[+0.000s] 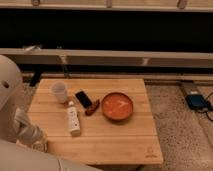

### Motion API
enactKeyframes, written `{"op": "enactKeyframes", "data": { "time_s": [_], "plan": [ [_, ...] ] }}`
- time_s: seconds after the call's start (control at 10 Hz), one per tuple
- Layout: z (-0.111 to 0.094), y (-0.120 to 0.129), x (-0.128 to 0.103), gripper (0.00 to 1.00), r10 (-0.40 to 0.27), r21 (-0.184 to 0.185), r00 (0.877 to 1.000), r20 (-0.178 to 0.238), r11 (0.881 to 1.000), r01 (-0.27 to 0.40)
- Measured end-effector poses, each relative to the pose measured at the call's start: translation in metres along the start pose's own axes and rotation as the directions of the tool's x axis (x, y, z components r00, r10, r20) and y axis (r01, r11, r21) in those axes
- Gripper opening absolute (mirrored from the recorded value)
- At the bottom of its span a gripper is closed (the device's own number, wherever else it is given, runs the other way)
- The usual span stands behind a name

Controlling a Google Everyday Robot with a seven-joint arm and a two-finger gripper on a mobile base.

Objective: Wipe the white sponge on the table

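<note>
Planks of the table fill the middle of the view, with an orange bowl right of centre and, to its left, the long white bottle lying flat, its long axis running from the far side toward the near edge. The gripper sits near the table's near-left corner, left of the bottle's near end. Whether it is open or closed cannot be told, and the reach would likely go right and slightly away.

I'm seeing the light plank table, white cup back left, black phone beside it, small dark-red thing against the orange bowl, long white item lying flat, gripper at the front-left edge.
</note>
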Motion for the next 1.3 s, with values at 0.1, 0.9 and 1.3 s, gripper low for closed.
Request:
{"op": "enactKeyframes", "data": {
  "time_s": [0.1, 0.9, 1.3],
  "plan": [
    [0.0, 0.0, 0.0, 0.0, 0.0, 0.0, 1.0, 0.0, 1.0, 0.0],
    [0.0, 0.0, 0.0, 0.31, 0.0, 0.0, 1.0, 0.0, 1.0, 0.0],
    [-0.013, -0.034, -0.004, 0.72, 0.072, -0.057, 0.997, 0.027, 0.996, -0.07]
  ]
}}
